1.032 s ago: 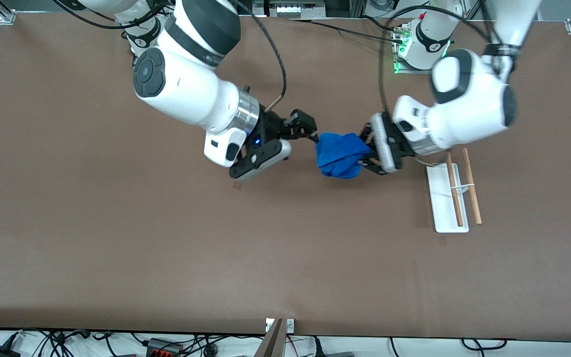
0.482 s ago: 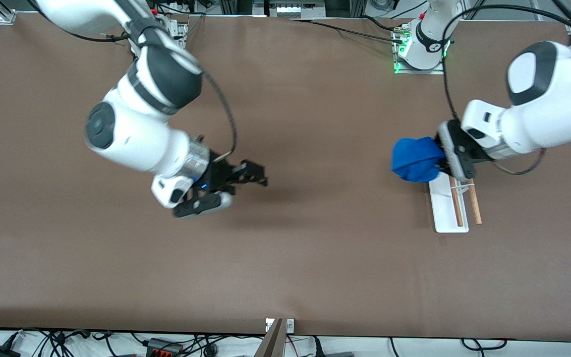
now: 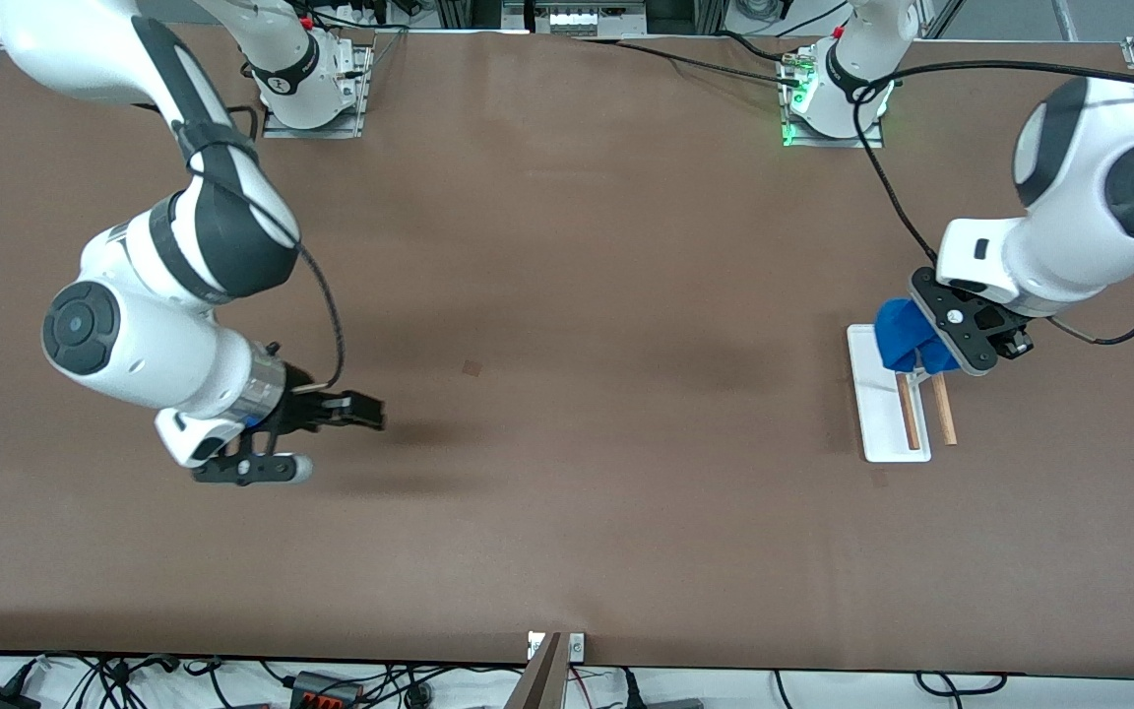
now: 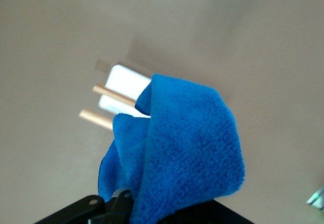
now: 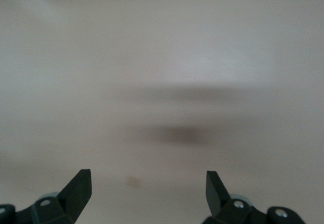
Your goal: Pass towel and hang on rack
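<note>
Starting at the right arm's end of the bench [image 3: 567, 512], we see the right pincer [image 3: 355, 433] hanging high over bare brown surface, its two fingers [image 5: 78, 188] spread wide with nothing between them. Wide open bench surrounds it, all the way to the edge nearest the front camera and across the middle, where only a small dark mark [image 3: 472, 367] breaks the surface.

Toward the left arm's end, the rack [image 3: 880, 414] stands with its long white base running toward the front camera and its two wooden rods [image 3: 924, 418] lying along it. The base's edges are square to the bench, with free surface on the side toward the middle and toward the front camera.

The left pincer [image 3: 931, 345] is up over the end of the rack farther from the camera, clamped shut on the towel [image 3: 897, 335]. The towel hangs bunched from it, covering that end of the rods; in the left wrist view its blue folds [image 4: 187, 153] overlap the rods, whose ends poke out past its edge. We cannot tell whether the cloth rests on the rods or only hangs above them.
</note>
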Controlling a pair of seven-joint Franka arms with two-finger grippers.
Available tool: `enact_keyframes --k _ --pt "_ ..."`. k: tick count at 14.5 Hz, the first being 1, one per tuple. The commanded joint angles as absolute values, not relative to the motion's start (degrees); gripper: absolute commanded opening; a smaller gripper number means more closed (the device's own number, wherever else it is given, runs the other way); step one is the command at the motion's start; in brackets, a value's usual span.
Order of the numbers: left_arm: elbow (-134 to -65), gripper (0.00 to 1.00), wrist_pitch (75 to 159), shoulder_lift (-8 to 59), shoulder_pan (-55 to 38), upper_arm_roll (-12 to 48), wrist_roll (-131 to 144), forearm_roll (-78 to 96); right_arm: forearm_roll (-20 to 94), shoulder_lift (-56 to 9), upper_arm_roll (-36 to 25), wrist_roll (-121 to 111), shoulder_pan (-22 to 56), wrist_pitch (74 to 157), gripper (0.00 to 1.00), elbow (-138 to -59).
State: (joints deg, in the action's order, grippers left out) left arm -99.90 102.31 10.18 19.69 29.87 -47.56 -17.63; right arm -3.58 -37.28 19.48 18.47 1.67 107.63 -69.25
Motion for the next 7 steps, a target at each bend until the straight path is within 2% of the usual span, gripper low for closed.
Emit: enact_keyframes --k 1,5,7 --pt "-98.53 0.01 101.16 12.30 18.90 29.97 -45.00 -21.18 -9.13 -34.72 19.60 18.11 0.27 103.20 1.00 -70.22" --pt "-98.70 0.01 105.99 14.85 20.91 29.53 -45.70 -21.36 -10.55 -29.81 19.60 17.58 -3.94 94.41 1.00 -69.87" --pt "-99.22 0.01 107.65 15.64 21.62 29.44 -46.14 -21.36 -10.20 -27.70 19.42 17.06 -6.58 93.17 1.00 -69.61"
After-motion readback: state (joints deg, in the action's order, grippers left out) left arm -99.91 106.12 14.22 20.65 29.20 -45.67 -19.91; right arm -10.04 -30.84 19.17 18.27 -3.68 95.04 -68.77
